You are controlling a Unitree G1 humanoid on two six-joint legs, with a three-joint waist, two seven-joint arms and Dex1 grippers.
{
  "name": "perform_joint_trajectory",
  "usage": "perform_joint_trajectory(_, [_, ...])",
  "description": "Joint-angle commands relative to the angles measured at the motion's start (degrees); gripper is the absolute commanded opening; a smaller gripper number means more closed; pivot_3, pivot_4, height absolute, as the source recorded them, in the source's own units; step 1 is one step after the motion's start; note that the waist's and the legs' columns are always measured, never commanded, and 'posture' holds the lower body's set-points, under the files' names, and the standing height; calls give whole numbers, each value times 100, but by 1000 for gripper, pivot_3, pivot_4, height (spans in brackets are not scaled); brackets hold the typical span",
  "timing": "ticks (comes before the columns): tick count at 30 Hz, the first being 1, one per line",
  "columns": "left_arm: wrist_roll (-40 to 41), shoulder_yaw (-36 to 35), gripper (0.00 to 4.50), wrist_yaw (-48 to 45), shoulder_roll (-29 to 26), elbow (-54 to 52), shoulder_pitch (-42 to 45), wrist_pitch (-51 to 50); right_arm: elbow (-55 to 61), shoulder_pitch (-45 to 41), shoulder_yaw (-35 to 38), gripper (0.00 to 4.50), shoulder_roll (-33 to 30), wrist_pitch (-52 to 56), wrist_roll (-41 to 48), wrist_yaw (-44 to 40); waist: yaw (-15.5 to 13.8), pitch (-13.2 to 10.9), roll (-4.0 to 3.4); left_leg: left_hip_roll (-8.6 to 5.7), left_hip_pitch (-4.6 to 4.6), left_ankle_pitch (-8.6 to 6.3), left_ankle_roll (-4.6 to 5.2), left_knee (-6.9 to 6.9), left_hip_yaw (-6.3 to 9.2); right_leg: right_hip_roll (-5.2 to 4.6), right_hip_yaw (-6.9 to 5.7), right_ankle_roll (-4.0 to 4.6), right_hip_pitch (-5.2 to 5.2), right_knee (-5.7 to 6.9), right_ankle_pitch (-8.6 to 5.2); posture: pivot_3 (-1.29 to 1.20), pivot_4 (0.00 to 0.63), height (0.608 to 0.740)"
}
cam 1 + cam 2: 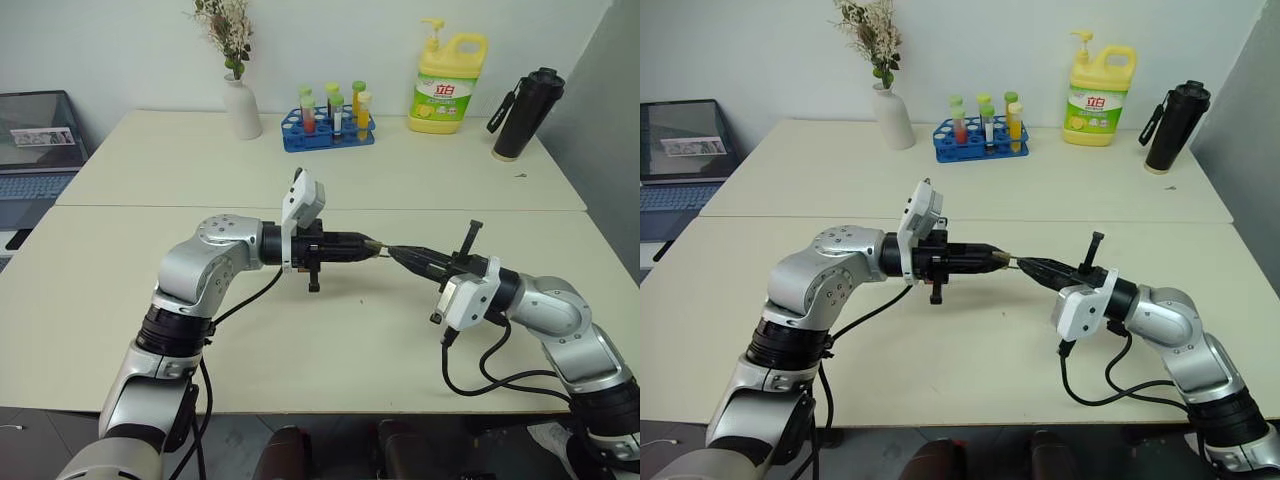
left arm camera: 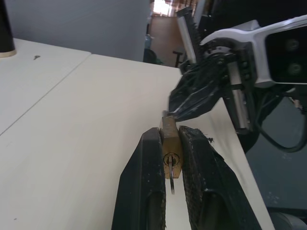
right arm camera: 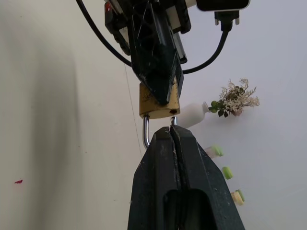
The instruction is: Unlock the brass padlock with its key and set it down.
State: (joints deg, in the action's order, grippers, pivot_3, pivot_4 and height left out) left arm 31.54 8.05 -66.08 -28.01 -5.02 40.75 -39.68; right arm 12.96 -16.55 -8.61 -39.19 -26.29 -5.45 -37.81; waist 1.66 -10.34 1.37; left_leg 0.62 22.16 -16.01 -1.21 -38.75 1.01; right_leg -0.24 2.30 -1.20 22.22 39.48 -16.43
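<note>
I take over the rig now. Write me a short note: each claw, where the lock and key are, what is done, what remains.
Left claw: shut on the brass padlock, held above the table.
Right claw: shut on the padlock's shackle.
The key sits in the keyhole, hanging out of the lock body.
Done: lock lifted, key inserted.
Left: whether the shackle is released I cannot tell; confirm it opens, then set the padlock down.

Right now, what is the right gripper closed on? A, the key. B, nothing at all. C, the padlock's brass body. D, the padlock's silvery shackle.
D: in the right wrist view the right gripper has its fingers pressed together on the shackle of the brass padlock, while the left gripper clamps the brass body, with the key in the keyhole.
</note>
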Motion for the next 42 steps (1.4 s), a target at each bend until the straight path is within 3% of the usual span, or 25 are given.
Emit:
perform_joint_trajectory(1, [168, -5, 154, -191, -132, -354, -24, -19, -37, -145, 32, 0, -27, -160, 96, -124, 6, 0, 0, 0, 0, 0, 0, 0, 0, 0, 1, 0, 0, 0, 0, 0, 150, 740])
perform_joint_trajectory(35, [342, -41, 154, -210, -276, -255, -128, -91, -276, 1, -95, 0, -62, -637, 686, -838, 2, 0, 0, 1, 0, 0, 1, 0, 2, 0, -1, 0, 0, 1, 0, 0, 150, 740])
perform_joint_trajectory(42, [264, -68, 154, -23, -261, -161, -262, -92, -195, 282, -84, 0, -263, 258, 840, -1086, 0, 0, 0, 1, 0, -1, 1, 0, 3, 0, -1, 0, 0, 0, 0, 0, 150, 740])
